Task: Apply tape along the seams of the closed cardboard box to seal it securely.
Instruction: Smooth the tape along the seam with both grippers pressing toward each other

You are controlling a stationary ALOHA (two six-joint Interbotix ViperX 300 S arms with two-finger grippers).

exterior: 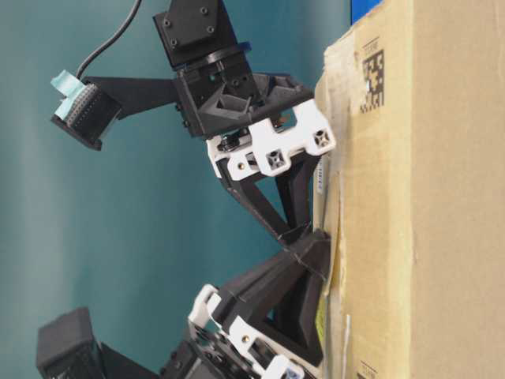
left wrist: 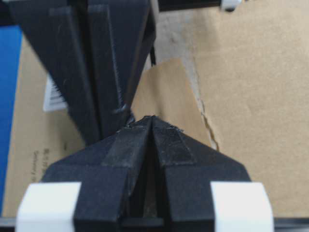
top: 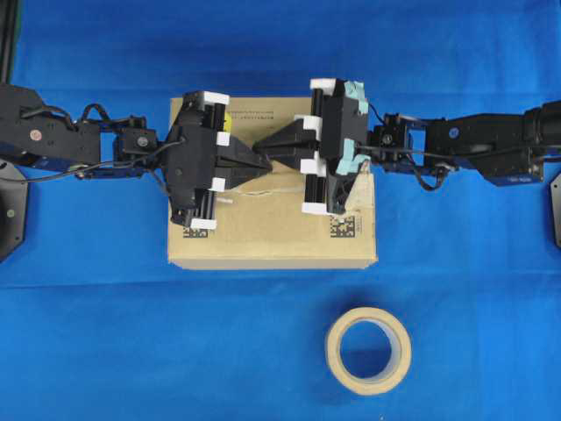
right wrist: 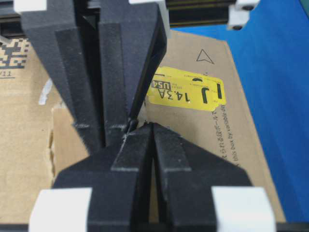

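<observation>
Over the brown rectangular cardboard box (top: 272, 237), the black left gripper (top: 263, 160) and black right gripper (top: 260, 146) meet tip to tip, both with jaws pressed together. The short tan paper tape piece (left wrist: 161, 99) lies flat on the box top directly beneath their tips.

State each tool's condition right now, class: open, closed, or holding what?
Left tool: closed, nothing visibly held.
Right tool: closed, nothing visibly held.

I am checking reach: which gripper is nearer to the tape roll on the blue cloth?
Right. The right gripper comes from the roll's side, with its wrist over the right end of the box; the left gripper, tip to tip with it over the cardboard box, sits further left.
</observation>
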